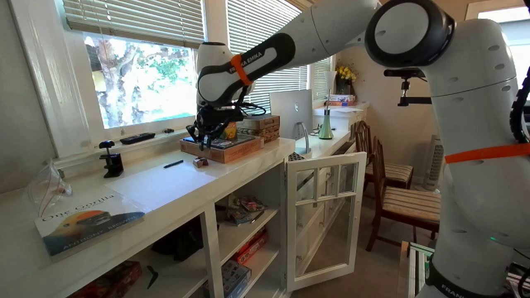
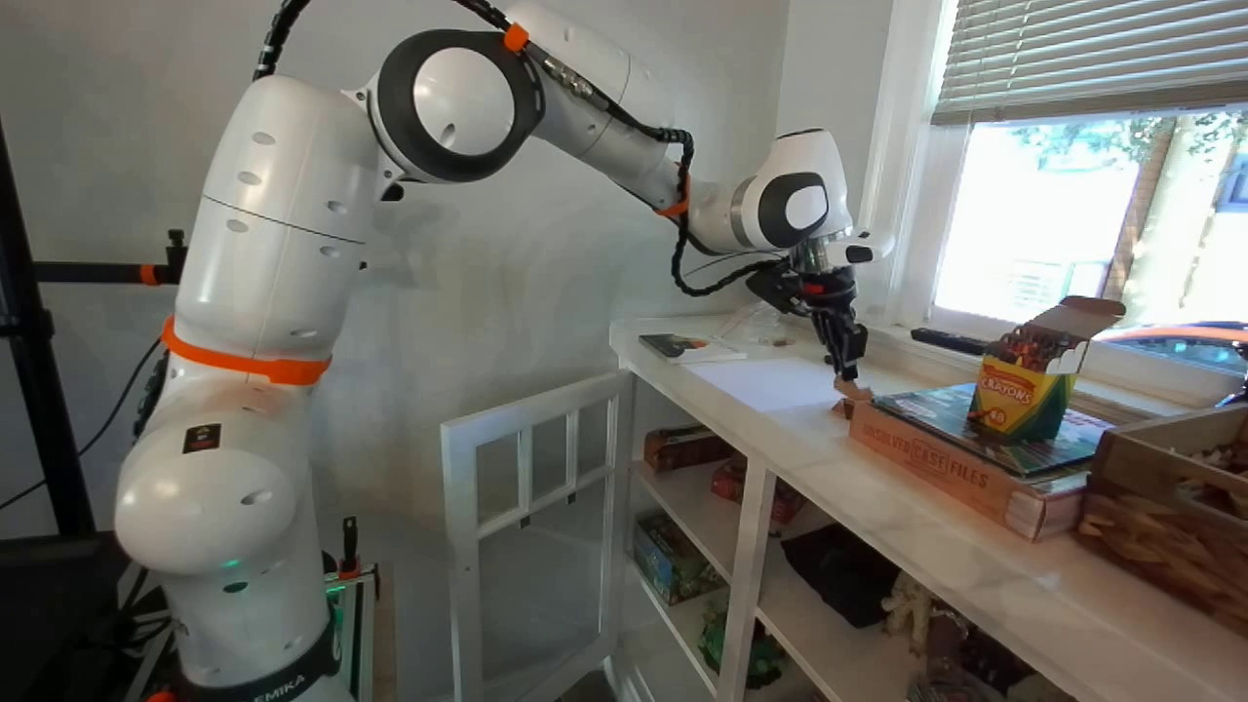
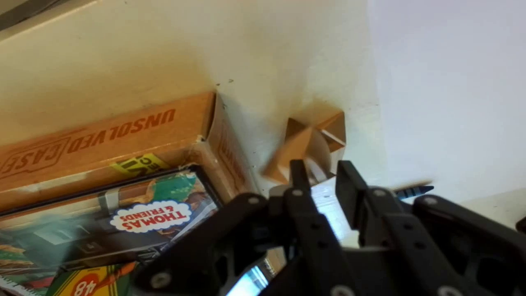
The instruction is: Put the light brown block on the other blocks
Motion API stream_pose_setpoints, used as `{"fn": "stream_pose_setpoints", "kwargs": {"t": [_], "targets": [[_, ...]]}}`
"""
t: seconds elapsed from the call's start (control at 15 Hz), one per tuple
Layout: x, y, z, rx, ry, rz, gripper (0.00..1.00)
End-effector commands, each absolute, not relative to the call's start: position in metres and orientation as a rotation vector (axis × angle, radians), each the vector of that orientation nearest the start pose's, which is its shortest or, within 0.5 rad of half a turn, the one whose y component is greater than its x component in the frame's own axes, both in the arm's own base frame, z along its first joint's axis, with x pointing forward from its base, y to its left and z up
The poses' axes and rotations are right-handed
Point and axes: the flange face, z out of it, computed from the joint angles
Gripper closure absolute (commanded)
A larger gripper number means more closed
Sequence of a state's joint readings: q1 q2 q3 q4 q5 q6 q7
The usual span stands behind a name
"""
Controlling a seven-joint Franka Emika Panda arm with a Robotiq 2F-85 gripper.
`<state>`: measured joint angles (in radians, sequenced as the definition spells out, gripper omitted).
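The light brown block (image 3: 296, 153) looks blurred in the wrist view and leans over the other blocks (image 3: 336, 125), which are small, brown and angular. Whether it rests fully on them I cannot tell. My gripper (image 3: 320, 164) stands open by a narrow gap, and bright countertop shows between its fingers. In an exterior view the gripper (image 1: 205, 145) hangs just above the small pile, with a slight gap below the tips. From another side the fingertips (image 2: 846, 370) appear close over the light brown block (image 2: 852, 389); contact cannot be made out there.
A flat brown game box (image 3: 176, 123) lies beside the blocks, carrying a black case and a crayon box (image 2: 1019, 395). White paper (image 1: 161, 182) and a dark crayon (image 1: 173, 164) lie on the other side. A black clamp (image 1: 111, 159) and a book (image 1: 89, 223) are farther along the counter.
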<state>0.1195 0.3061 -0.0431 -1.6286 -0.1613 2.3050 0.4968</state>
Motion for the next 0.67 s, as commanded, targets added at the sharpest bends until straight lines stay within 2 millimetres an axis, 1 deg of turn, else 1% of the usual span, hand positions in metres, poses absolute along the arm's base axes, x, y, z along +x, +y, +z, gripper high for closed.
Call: {"fn": "stream_pose_setpoints", "kwargs": {"t": [0.0,0.27,0.47,0.6], "targets": [[0.6835,0.0618,0.4762,-3.077,0.496,-0.621,0.94],[0.6841,0.0658,0.4718,-3.082,0.486,-0.614,0.94],[0.6832,0.065,0.4698,-3.089,0.49,-0.604,0.94],[0.6814,0.0612,0.4694,-3.093,0.502,-0.597,0.48]]}}
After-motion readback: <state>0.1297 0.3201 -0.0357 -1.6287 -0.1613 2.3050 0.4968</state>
